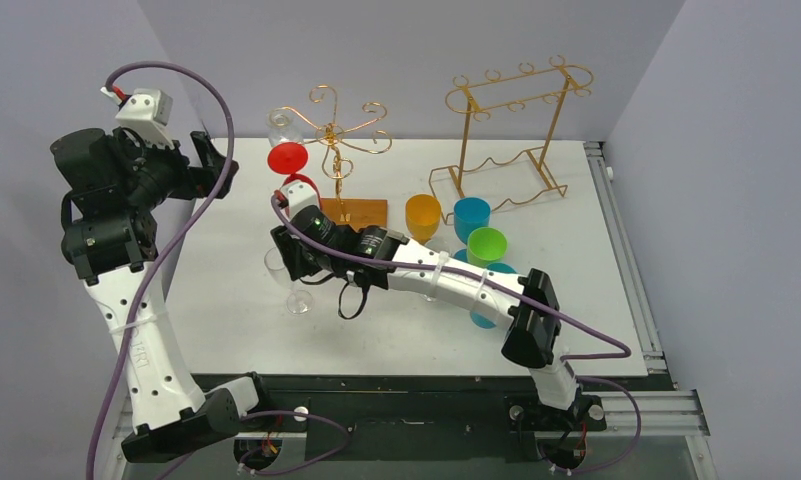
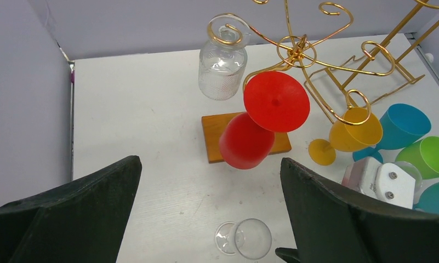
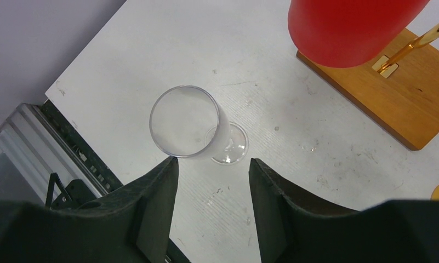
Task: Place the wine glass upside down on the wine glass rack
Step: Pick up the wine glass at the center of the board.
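A clear wine glass (image 3: 187, 123) stands upright on the white table, its rim just ahead of my right gripper's (image 3: 212, 164) left fingertip. That gripper is about half open and closing, and only bare table shows between its fingers. From above, the glass (image 1: 296, 298) sits beside the right gripper (image 1: 294, 262). The gold wine glass rack (image 1: 336, 135) stands behind on its wooden base (image 1: 361, 212). A red glass (image 1: 287, 158) and a clear patterned glass (image 1: 284, 125) hang upside down from it. My left gripper (image 1: 211, 160) is raised at the left, wide open and empty, looking down at the clear glass (image 2: 250, 238) and the red glass (image 2: 261, 120).
A taller gold wire frame rack (image 1: 506, 130) stands at the back right. A yellow (image 1: 423, 217), a blue (image 1: 471, 218) and a green cup (image 1: 486, 245) stand close behind my right forearm. The table's left edge and a dark frame rail (image 3: 69, 164) lie near the clear glass.
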Available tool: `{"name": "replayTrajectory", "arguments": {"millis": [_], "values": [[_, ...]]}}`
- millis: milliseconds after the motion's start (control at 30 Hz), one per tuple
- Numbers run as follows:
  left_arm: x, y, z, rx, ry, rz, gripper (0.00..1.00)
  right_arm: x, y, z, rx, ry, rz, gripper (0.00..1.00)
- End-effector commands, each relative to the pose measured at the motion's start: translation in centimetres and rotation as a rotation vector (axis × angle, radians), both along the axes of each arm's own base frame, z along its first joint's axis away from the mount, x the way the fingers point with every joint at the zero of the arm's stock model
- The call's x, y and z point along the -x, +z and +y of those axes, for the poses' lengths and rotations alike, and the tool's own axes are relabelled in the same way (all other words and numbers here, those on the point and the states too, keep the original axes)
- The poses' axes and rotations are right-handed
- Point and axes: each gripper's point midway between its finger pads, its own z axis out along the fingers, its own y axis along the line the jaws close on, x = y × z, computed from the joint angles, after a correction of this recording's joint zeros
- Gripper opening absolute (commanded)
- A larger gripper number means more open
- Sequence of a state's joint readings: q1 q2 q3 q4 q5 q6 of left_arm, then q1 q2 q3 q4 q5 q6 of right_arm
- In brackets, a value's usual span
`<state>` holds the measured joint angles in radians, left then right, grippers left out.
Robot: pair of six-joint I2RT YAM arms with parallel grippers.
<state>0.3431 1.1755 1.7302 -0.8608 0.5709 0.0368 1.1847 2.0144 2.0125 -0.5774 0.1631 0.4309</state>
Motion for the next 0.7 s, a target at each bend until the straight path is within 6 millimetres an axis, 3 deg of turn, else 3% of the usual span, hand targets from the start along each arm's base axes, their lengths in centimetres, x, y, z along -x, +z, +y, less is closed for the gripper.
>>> {"name": "replayTrajectory", "arguments": {"millis": [0,400,667], "values": [[-0.3,0.6,-0.1,0.005,-0.019,-0.032,0.96,-1.4,1.5,0.6,-0.069,-0.009,-0.002,0.45],[-0.4,0.4,0.3,0.021,0.009,-0.025,0.98,-2.4,-0.6,2.7,-0.068,0.010,0.029,0.43],[-0.5,0.3,0.2,0.021,-0.001,-0.027,0.98,-2.5,-1.9,2.6,-0.039,0.014,0.048,0.38]]}}
